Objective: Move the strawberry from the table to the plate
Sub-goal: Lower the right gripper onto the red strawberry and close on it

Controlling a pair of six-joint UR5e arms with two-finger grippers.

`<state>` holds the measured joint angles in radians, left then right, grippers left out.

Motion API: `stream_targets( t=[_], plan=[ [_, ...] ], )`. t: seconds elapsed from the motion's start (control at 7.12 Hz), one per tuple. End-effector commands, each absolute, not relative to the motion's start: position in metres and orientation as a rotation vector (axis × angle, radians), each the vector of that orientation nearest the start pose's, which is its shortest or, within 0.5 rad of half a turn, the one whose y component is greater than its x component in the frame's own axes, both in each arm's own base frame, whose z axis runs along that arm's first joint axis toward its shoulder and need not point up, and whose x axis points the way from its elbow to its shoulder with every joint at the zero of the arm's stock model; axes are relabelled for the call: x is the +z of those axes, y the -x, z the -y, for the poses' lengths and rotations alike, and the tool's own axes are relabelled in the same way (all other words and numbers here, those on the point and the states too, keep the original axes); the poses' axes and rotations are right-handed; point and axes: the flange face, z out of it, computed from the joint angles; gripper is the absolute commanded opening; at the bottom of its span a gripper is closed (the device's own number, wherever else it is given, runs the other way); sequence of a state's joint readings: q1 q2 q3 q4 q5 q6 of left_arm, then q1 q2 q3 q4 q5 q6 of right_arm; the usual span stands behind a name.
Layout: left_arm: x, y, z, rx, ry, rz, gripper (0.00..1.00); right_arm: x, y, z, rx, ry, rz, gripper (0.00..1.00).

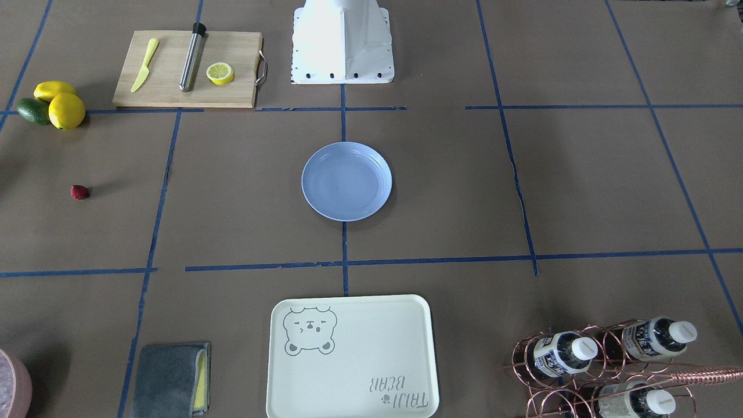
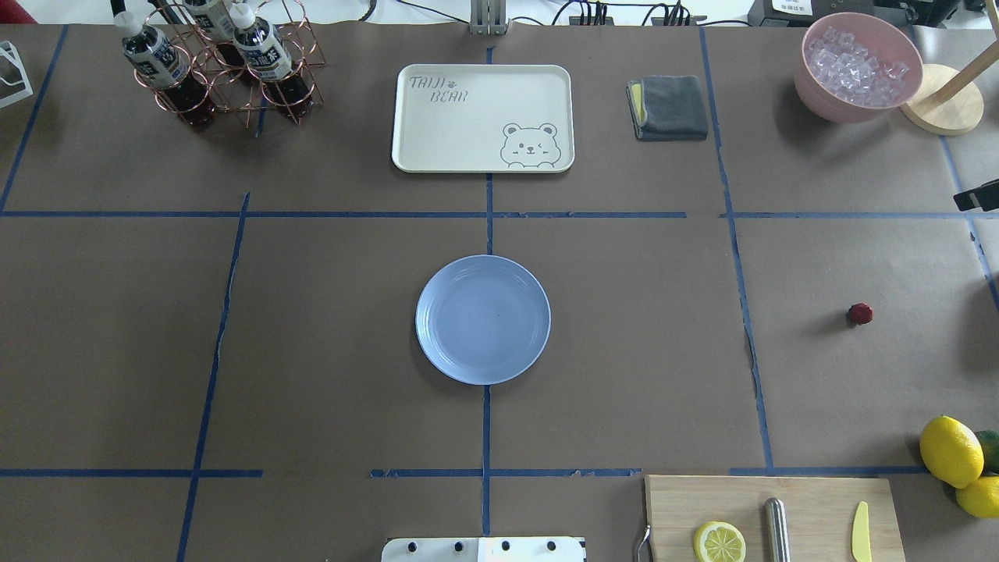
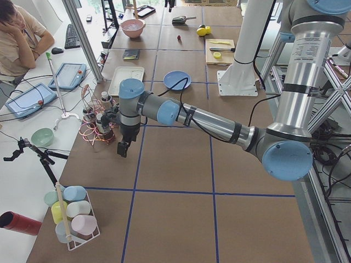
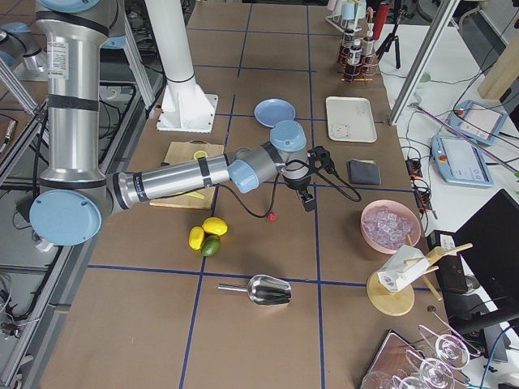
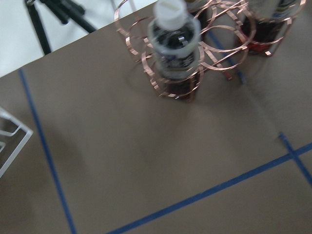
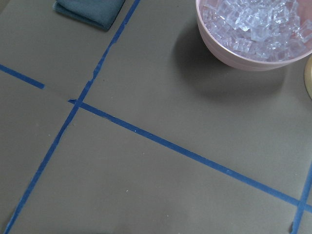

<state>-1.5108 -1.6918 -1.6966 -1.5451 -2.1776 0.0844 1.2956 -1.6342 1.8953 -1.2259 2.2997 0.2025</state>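
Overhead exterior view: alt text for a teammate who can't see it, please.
A small red strawberry lies alone on the brown-paper table at far right, well apart from the empty blue plate at centre. A bear-printed tray sits beyond the plate; lemons and a cutting board are at lower right.

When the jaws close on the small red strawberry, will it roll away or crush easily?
The strawberry is small and rounded, lying free on the flat table, so a push would probably make it roll. Its bumpy skin may give some grip. It looks light; whether it is soft I cannot tell.
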Motion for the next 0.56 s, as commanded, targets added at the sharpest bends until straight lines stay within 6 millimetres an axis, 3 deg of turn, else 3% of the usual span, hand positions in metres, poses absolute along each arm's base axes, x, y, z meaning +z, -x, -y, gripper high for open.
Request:
stream_targets(
  t=[0.0,0.14,0.42],
  plan=[
    [0.622,0.071,0.501,0.206,-0.127,-0.742,1.0,0.453,0.104,0.461,-0.237,-0.36,0.874,1.0],
    [0.63,0.068,0.491,0.196,-0.115,-0.783,1.0,0.453,0.123,0.451,-0.229,-0.335,0.869,1.0],
    [0.626,0.067,0.494,0.199,-0.122,-0.781,1.0,0.499,0.16,0.419,-0.201,-0.363,0.802,1.0]
  ],
)
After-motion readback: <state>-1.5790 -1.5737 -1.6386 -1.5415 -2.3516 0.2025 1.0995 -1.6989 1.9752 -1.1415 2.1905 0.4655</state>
